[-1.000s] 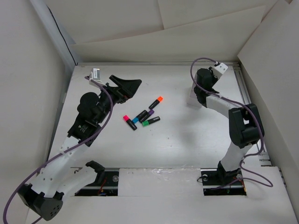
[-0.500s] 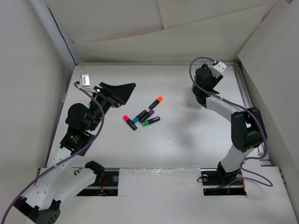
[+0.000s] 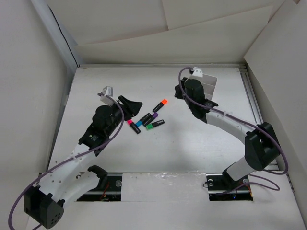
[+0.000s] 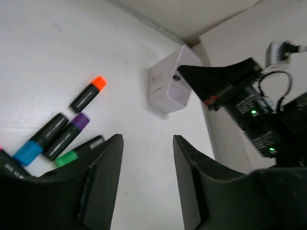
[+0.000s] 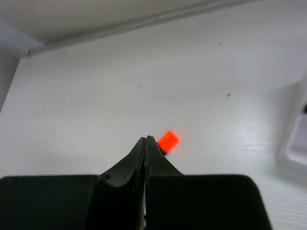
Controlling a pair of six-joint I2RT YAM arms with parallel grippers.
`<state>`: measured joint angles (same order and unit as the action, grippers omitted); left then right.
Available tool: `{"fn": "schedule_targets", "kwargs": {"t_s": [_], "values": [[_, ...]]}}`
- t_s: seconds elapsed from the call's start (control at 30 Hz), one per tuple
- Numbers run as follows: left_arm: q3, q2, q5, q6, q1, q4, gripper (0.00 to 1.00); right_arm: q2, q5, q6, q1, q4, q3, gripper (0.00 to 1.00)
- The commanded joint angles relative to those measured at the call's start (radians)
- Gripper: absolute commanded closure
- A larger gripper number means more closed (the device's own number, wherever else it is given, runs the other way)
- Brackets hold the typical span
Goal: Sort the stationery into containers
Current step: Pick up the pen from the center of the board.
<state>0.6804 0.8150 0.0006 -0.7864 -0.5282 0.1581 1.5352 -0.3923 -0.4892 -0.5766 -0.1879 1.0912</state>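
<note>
Plainly, little of the sorting shows as done. At the left of the top view the left gripper point(image 3: 132, 104) hangs just beside the loose stationery, and its wrist view shows its fingers point(image 4: 108, 158) apart with nothing between them. Right of it five markers lie in a loose cluster on the worktop point(image 3: 192, 143), near the centre: the pink marker point(image 3: 133, 125) lowest and leftmost, then the blue marker point(image 3: 142, 120), the purple marker point(image 3: 152, 116), the green marker point(image 3: 155, 125) and, uppermost, the orange marker point(image 3: 160, 105). None is lifted or gripped. Further right the right gripper point(image 3: 178, 93) points toward the cluster; in its wrist view the fingers point(image 5: 143, 148) are pressed together and empty, with the orange tip just beyond them. At the upper right stands the white container point(image 3: 211, 85), well apart from the markers and partly behind the right arm; whether anything lies inside it cannot be told. By my reading, all five visible markers have yet to be picked up and carried over.
</note>
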Motion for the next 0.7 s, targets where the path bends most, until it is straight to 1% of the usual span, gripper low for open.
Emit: {"fn": "schedule_targets", "kwargs": {"t_s": [0.0, 0.07, 0.13, 0.17, 0.27, 0.3, 0.37, 0.4, 0.43, 0.47, 0.5, 0.53, 0.57, 0.6, 0.63, 0.67], "values": [[-0.065, 0.021, -0.036, 0.018, 0.002, -0.031, 0.59, 0.026, 0.248, -0.025, -0.051, 0.073, -0.016, 1.0], [-0.114, 0.021, -0.103, -0.01, 0.002, -0.031, 0.6, 0.04, 0.34, 0.001, -0.101, 0.111, -0.016, 1.0], [-0.127, 0.012, -0.135, -0.022, 0.002, -0.043, 0.62, 0.051, 0.372, 0.032, -0.144, 0.142, 0.004, 1.0], [-0.137, -0.005, -0.181, -0.033, 0.002, -0.054, 0.62, 0.063, 0.382, 0.032, -0.193, 0.142, 0.004, 1.0], [-0.147, -0.058, -0.238, -0.042, 0.002, -0.09, 0.6, 0.092, 0.404, 0.052, -0.265, 0.153, 0.015, 1.0], [-0.156, -0.074, -0.287, -0.057, 0.002, -0.107, 0.59, 0.104, 0.405, 0.052, -0.305, 0.153, 0.025, 1.0], [-0.156, -0.109, -0.336, -0.071, 0.002, -0.163, 0.59, 0.147, 0.405, 0.063, -0.333, 0.153, 0.047, 1.0], [-0.165, -0.153, -0.391, -0.086, 0.002, -0.181, 0.58, 0.166, 0.392, 0.063, -0.342, 0.153, 0.059, 1.0], [-0.179, -0.18, -0.418, -0.099, 0.002, -0.198, 0.58, 0.183, 0.392, 0.063, -0.354, 0.153, 0.073, 1.0], [-0.179, -0.206, -0.445, -0.128, 0.002, -0.233, 0.58, 0.21, 0.392, 0.063, -0.355, 0.153, 0.106, 0.94], [-0.179, -0.268, -0.47, -0.14, 0.002, -0.248, 0.58, 0.223, 0.392, 0.063, -0.355, 0.162, 0.124, 0.89], [-0.189, -0.302, -0.503, -0.149, 0.002, -0.261, 0.56, 0.239, 0.392, 0.063, -0.355, 0.162, 0.143, 0.82], [-0.189, -0.338, -0.513, -0.149, 0.002, -0.272, 0.56, 0.256, 0.392, 0.063, -0.355, 0.162, 0.194, 0.75], [-0.199, -0.373, -0.513, -0.158, 0.002, -0.272, 0.54, 0.297, 0.371, 0.052, -0.364, 0.197, 0.222, 0.63], [-0.199, -0.446, -0.537, -0.159, 0.002, -0.272, 0.54, 0.321, 0.337, 0.052, -0.364, 0.197, 0.248, 0.58], [-0.209, -0.479, -0.537, -0.159, 0.002, -0.272, 0.54, 0.344, 0.322, 0.052, -0.364, 0.211, 0.274, 0.53]]}}
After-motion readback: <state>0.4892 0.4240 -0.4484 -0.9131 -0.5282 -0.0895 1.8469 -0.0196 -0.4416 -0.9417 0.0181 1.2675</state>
